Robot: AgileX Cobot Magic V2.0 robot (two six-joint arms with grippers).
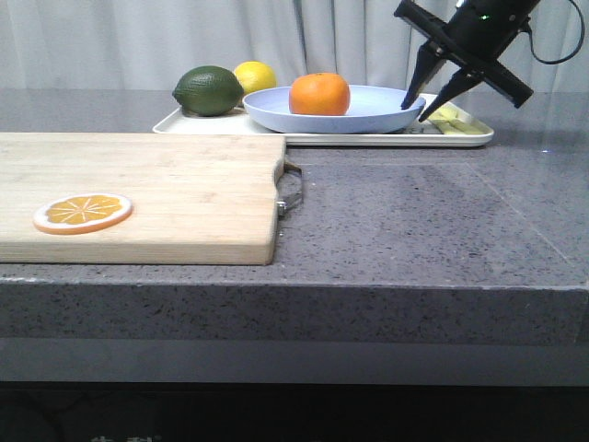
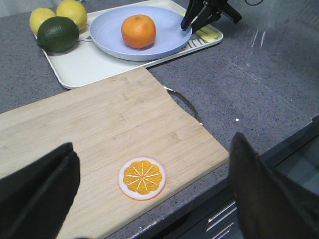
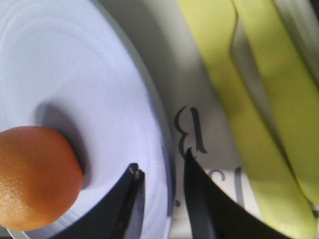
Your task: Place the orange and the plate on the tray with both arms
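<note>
The orange [image 1: 319, 94] sits on the pale blue plate [image 1: 377, 101], and the plate rests on the cream tray [image 1: 368, 138] at the back of the counter. My right gripper [image 1: 414, 114] is open and tilted down at the plate's right edge. In the right wrist view one finger is over the plate [image 3: 75, 74], the other over the tray [image 3: 199, 99], and the rim lies between them untouched, with the orange [image 3: 35, 179] close by. My left gripper [image 2: 152, 149] is wide open and empty above the cutting board. The left wrist view shows the orange [image 2: 138, 31], plate [image 2: 107, 35] and tray [image 2: 84, 67] far off.
A green avocado [image 1: 209, 90] and two yellow lemons [image 1: 255, 75] lie at the tray's left part. Yellow-green utensils [image 3: 239, 99] lie on its right part. A wooden cutting board [image 1: 138, 193] with a metal handle holds an orange slice [image 1: 83, 213] near the front.
</note>
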